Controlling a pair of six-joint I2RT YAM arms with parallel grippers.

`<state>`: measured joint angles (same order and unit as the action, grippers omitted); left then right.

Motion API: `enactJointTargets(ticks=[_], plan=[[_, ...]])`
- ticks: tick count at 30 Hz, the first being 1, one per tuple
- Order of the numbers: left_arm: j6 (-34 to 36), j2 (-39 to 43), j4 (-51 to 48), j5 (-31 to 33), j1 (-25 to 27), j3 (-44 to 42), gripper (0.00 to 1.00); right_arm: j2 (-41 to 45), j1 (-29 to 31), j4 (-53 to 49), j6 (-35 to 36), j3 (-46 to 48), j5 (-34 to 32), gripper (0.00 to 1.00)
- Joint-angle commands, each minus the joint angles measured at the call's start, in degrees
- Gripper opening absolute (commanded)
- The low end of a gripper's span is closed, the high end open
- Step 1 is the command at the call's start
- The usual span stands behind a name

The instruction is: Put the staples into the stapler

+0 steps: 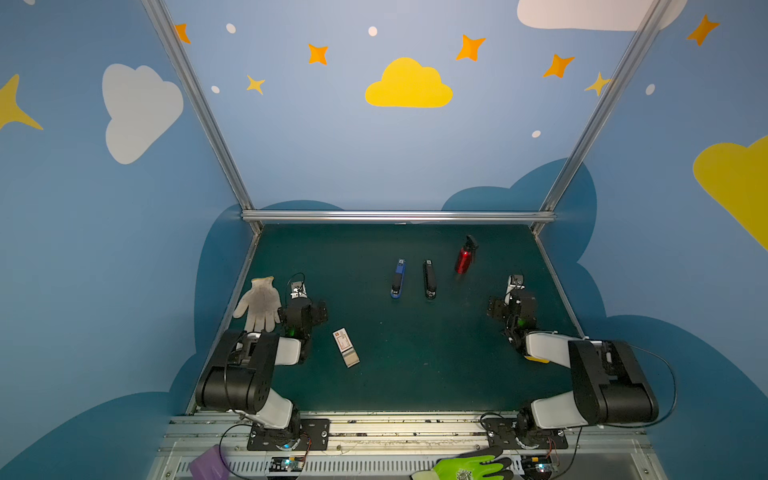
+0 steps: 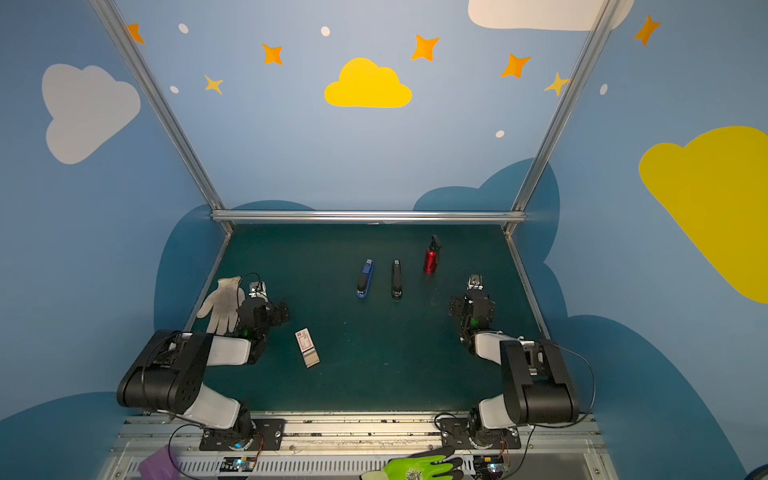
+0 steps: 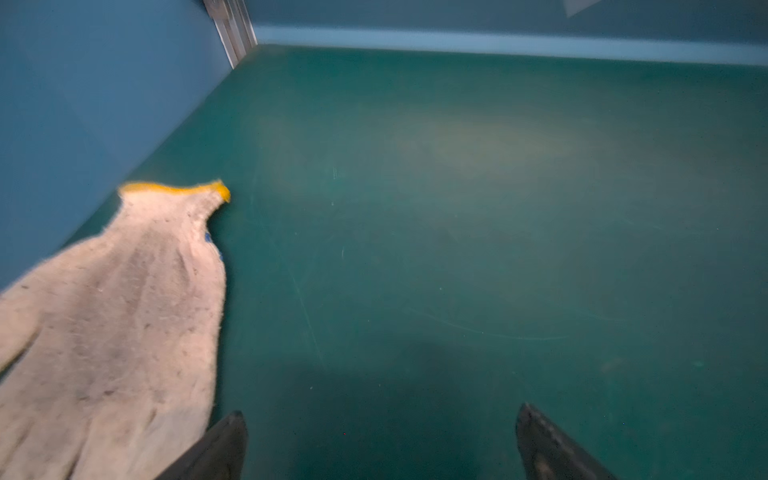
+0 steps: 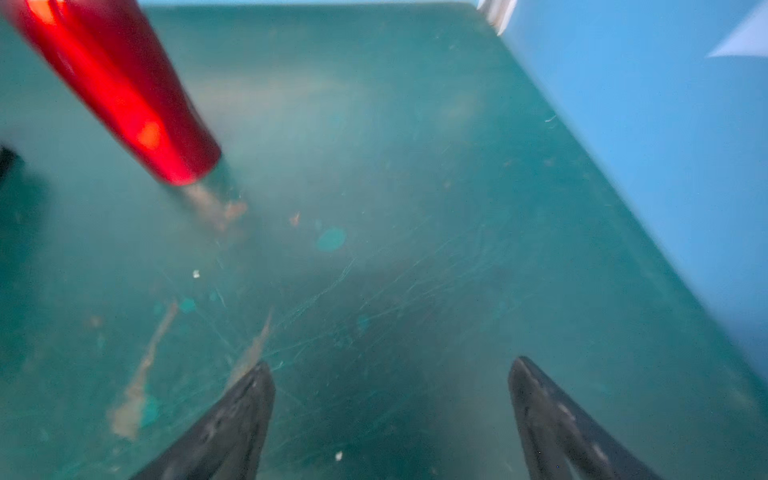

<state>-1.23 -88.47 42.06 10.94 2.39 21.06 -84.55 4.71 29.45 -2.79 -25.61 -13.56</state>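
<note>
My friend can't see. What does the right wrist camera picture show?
The right hand hangs open over the scratched green table, holding nothing. A shiny red bottle stands nearby, and a blue wall runs along the table's edge.

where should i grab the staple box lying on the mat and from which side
Take the staples across the white sleeve's two long edges, coming straight down from above. The box lies flat on the mat, likely too low for a side approach, and its narrow width suits open jaws. The left gripper, open, is nearer.

Red bottle (image 4: pixel 120 91) blurred, cropped — glove (image 3: pixel 108 316) cropped, staples (image 1: pixel 345 347) print too small
</note>
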Motion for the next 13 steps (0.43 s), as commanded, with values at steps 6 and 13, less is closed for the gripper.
enactJointTargets(ticks=[6,13], plan=[[-1.01,1.77,0.90,-3.12,-2.05,2.41,1.00,1.50,-1.47,-5.78,-1.70,-5.43,7.40,0.89],[-0.95,1.79,0.83,-3.12,-2.09,2.50,1.00,1.48,-1.77,-6.20,-1.71,-5.69,8.19,0.89]])
